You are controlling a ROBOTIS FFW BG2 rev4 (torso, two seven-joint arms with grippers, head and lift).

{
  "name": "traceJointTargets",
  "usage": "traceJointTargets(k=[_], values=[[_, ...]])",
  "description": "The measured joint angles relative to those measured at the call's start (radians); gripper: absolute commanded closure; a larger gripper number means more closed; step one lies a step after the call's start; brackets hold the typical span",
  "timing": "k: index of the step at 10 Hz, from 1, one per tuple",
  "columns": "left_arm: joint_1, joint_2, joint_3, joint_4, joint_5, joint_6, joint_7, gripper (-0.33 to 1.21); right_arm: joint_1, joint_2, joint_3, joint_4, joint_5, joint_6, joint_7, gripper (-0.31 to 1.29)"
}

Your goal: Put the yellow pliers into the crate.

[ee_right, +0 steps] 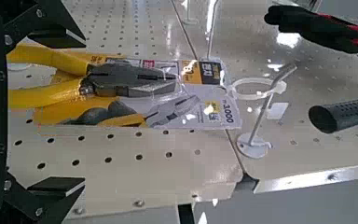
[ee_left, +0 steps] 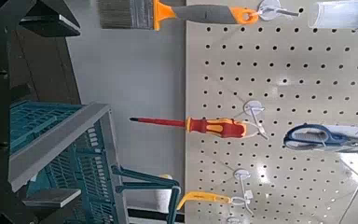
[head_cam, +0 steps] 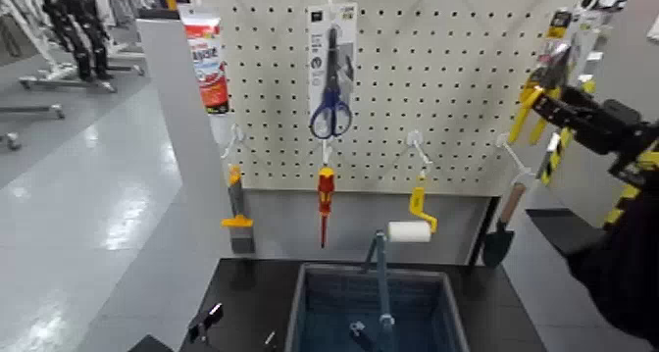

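The reach for the yellow pliers is in hand: they are up at the pegboard, between the right gripper's wide-open jaws, seemingly ungripped. Next, it should close on the handles, then carry them to the crate. The left gripper waits low, open and empty.

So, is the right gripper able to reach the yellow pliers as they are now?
Probably yes: the right gripper is open at the pegboard's right side, jaws on either side of the yellow pliers, and nothing visible stands between them.
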Motion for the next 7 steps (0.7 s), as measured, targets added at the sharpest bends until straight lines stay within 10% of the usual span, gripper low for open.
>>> traceJointTargets(k=[3,7], values=[[-0.002,0.003,0.0,0.0,0.0,0.001,-0.001,0.09,-0.044,-0.009,0.044,0.049,-0.01,0.003,0.043,1.09],[-0.002,0.005,-0.002,0.0,0.0,0.0,-0.001,0.09,-0.058,-0.009,0.055,0.045,0.019,-0.007,0.038,1.09]])
